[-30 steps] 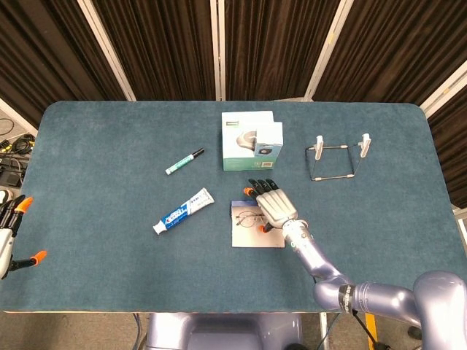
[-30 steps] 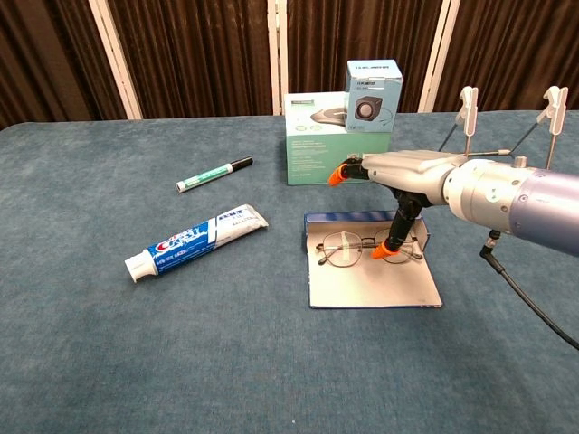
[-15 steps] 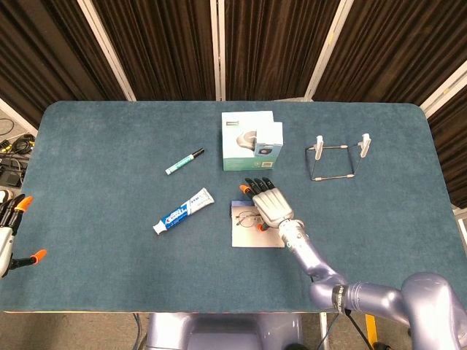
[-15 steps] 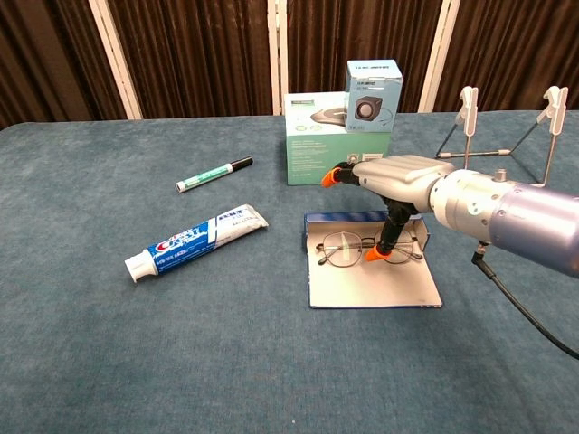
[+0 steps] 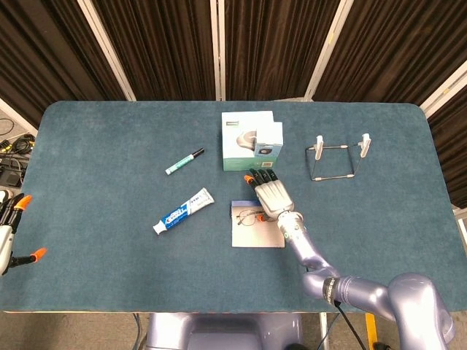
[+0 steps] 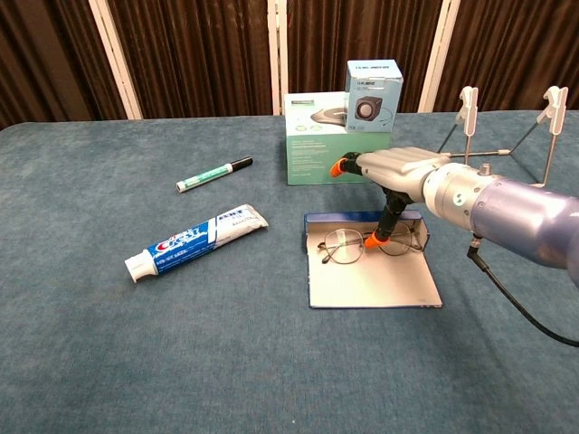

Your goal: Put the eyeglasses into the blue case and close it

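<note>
Here, each label reads what the two views show you.
Case point(image 6: 373, 287): lies open and flat in front of the boxes point(image 6: 339, 136), its blue back wall toward them, so its pale inner face is free to receive the glasses.
Glasses point(image 6: 355, 246): already lie inside the case, near the back wall, lenses up; the lid is not yet closed.
Right hand point(image 6: 391, 185): your fingers are spread flat above the case, one orange-tipped digit pointing down at the frame; whether it touches cannot be told. It grips nothing.
Left hand point(image 5: 10, 232): parked at the table's left edge, empty, fingers apart.
Toothpaste point(image 6: 194, 241), marker point(image 6: 214, 174), wire stand point(image 6: 507, 131): well apart from the case.
</note>
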Robot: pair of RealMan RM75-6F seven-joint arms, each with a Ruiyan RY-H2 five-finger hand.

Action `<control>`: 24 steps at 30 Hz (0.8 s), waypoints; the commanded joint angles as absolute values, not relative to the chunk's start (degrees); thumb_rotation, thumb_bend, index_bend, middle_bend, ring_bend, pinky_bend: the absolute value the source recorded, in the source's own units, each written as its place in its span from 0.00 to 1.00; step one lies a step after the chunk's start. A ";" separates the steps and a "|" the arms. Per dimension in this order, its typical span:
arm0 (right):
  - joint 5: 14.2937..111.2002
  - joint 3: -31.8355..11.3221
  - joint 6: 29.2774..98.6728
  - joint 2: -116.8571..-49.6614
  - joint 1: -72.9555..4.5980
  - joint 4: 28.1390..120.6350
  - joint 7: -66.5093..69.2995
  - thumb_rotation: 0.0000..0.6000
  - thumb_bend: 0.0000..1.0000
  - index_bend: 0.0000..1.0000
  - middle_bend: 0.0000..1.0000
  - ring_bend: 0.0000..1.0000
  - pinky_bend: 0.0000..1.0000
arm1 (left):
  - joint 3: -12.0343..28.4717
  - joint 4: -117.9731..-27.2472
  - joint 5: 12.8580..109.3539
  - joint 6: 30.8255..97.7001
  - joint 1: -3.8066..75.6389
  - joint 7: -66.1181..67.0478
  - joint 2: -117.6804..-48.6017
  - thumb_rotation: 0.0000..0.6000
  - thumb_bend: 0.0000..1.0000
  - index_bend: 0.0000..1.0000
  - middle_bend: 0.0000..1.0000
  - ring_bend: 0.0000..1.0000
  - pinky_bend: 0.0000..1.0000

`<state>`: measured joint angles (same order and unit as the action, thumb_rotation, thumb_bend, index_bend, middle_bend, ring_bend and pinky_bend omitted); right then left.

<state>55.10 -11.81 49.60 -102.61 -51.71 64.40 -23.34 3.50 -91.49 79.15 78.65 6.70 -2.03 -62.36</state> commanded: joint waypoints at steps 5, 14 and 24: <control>53.46 -13.56 50.61 -104.26 -51.83 61.81 -24.75 1.00 0.06 0.17 0.00 0.00 0.00 | 3.53 -91.57 79.16 78.74 6.70 -2.15 -62.29 1.00 0.00 0.00 0.00 0.00 0.00; 52.24 -14.42 51.48 -103.31 -51.25 64.07 -26.84 1.00 0.06 0.17 0.00 0.00 0.00 | 3.47 -91.43 79.37 78.58 6.80 -2.65 -62.16 1.00 0.00 0.00 0.00 0.00 0.00; 56.48 -10.18 56.87 -94.77 -47.02 80.15 -30.84 1.00 0.06 0.09 0.00 0.00 0.00 | 3.08 -92.07 80.64 79.67 6.43 -2.74 -61.87 1.00 0.00 0.00 0.00 0.00 0.00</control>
<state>54.69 -11.99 54.41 -97.83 -48.87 75.51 -29.16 3.11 -92.05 80.60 79.62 6.46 -2.75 -61.89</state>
